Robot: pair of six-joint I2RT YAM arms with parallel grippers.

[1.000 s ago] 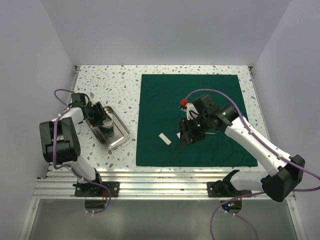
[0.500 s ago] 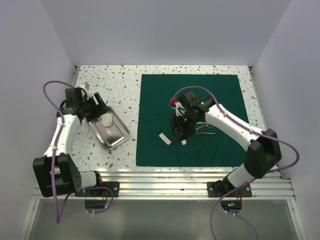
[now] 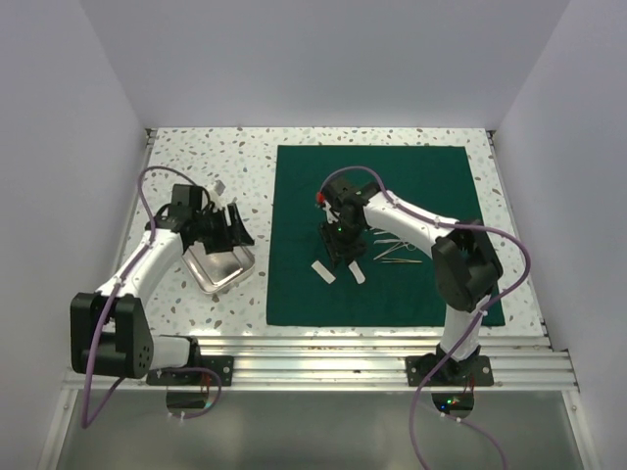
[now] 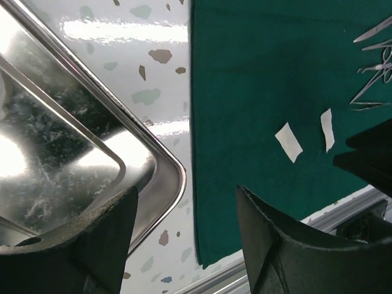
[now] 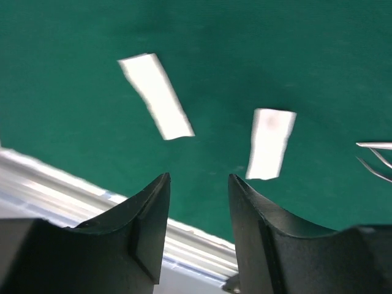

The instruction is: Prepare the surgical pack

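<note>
The dark green drape (image 3: 411, 211) lies spread flat on the table. Two white gauze pads (image 3: 323, 271) (image 3: 358, 273) rest near its front left, with steel instruments (image 3: 394, 250) just to their right. My right gripper (image 3: 338, 257) hangs just above the drape by the pads, open and empty; in the right wrist view the gripper (image 5: 199, 180) sits short of both pads (image 5: 156, 95) (image 5: 269, 144). The metal tray (image 3: 223, 272) stands left of the drape. My left gripper (image 3: 236, 226) hovers open and empty over the tray's right side; the left wrist view shows this gripper (image 4: 187, 202), the tray's corner (image 4: 174, 177) and the drape's edge (image 4: 245, 92).
The speckled tabletop (image 3: 245, 162) shows between tray and drape and behind them. An aluminium rail (image 3: 313, 343) runs along the near edge. White walls close in the back and both sides. The right arm's dark body (image 4: 367, 159) intrudes at the left wrist view's right edge.
The left gripper has swung right from the tray's far left side to its right side, and its jaws have widened. The right gripper has moved left to the gauze pads.
</note>
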